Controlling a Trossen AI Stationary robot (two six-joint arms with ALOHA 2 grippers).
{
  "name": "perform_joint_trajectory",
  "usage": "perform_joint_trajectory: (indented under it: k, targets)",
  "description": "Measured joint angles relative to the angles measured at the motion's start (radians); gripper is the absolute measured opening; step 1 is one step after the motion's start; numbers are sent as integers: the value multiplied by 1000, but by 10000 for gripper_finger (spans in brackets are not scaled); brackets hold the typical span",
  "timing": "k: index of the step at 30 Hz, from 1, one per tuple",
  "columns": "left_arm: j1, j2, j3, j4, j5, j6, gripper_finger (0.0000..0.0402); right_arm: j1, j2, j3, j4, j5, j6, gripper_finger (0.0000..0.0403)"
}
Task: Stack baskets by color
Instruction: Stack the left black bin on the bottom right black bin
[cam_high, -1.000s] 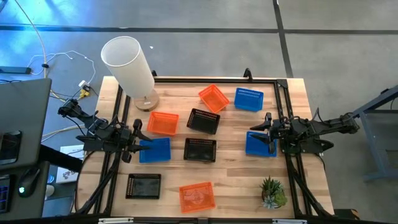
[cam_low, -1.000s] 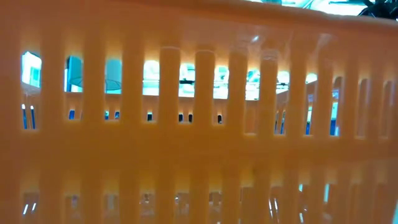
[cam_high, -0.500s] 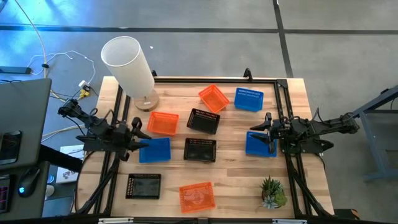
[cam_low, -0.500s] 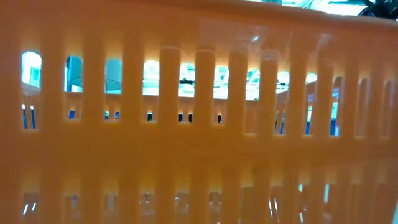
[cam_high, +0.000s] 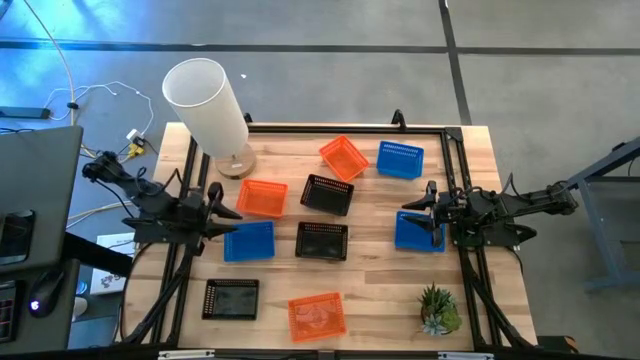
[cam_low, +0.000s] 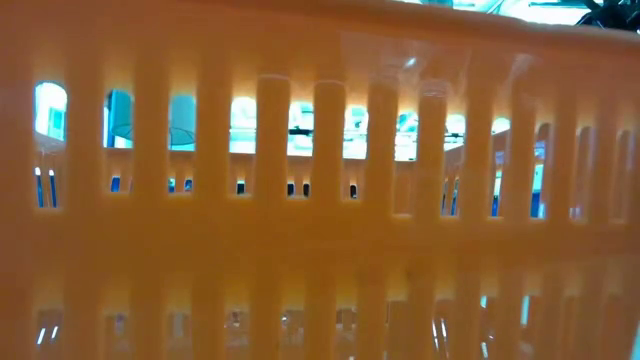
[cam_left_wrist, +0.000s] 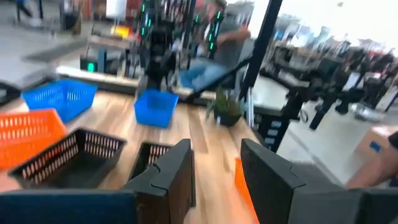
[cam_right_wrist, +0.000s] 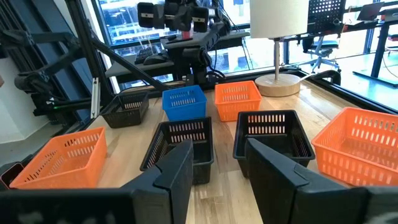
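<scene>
From above I have all nine baskets spread singly on the table (cam_high: 380, 268), none stacked. The left gripper (cam_high: 222, 212) sits at the left edge, its jaws standing apart with nothing between them, just beside the blue basket at left (cam_high: 249, 241), which lies right of it. An orange basket (cam_high: 262, 198) lies just beyond that blue one, near the base of the white cylinder (cam_high: 208, 103). Two black baskets (cam_high: 327, 194) and (cam_high: 322, 240) sit in the middle, one behind the other. At the far side an orange basket turned at an angle (cam_high: 343, 157) lies beside a blue basket at the far right (cam_high: 400, 159). The right gripper (cam_high: 418, 219) hovers at the right edge over the near blue basket on the right (cam_high: 418, 232), jaws apart and holding nothing; its wrist view shows an empty gap between the fingers (cam_right_wrist: 176, 174). Along the near edge lie a black basket at left (cam_high: 231, 298) and an orange basket in the middle (cam_high: 317, 315), with the small green plant (cam_high: 438, 309) to the right. My low camera is filled by an orange mesh wall (cam_low: 320, 240).
</scene>
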Motion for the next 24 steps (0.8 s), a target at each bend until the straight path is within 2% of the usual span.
perform_joint_trajectory:
  k: [6, 12, 18, 24]
  targets:
    - [-1, 207, 190, -226, 39, -148, 131, 0, 0, 0, 0, 0, 0, 135]
    - [-2, 418, 364, -416, 236, -320, 131, 0, 0, 0, 0, 0, 0, 135]
    - [-69, 598, 449, -440, 385, -408, 131, 0, 0, 0, 0, 0, 0, 135]
    - [-168, 720, 477, -559, 388, -538, 131, 0, 0, 0, 0, 0, 0, 135]
